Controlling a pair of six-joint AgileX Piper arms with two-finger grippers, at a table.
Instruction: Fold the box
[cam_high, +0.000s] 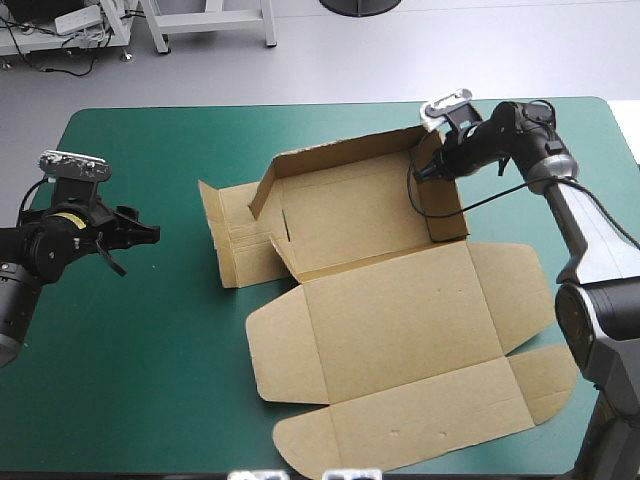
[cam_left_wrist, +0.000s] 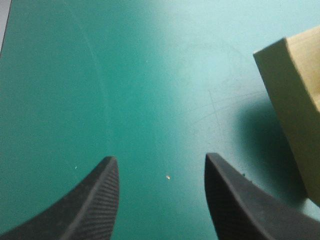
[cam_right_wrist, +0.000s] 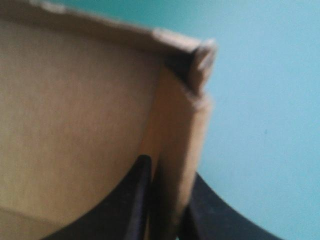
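Note:
The brown box (cam_high: 380, 300) lies in the middle of the teal-green table, its lid part spread flat toward the near edge. At the far part, a back wall and a right side wall stand raised; the left flap (cam_high: 228, 240) leans outward, partly raised. My right gripper (cam_high: 432, 165) is at the far right corner, slightly open around the raised right wall (cam_right_wrist: 172, 165), one finger inside and one outside. My left gripper (cam_high: 125, 240) hovers open over bare cover left of the box, with the left flap's edge (cam_left_wrist: 295, 115) ahead of it and off to one side.
Bare teal-green cover (cam_high: 130, 360) stretches around the left arm and along the table's left and near-left sides. The flat lid flaps reach close to the near edge (cam_high: 420, 440) and toward the right arm's base.

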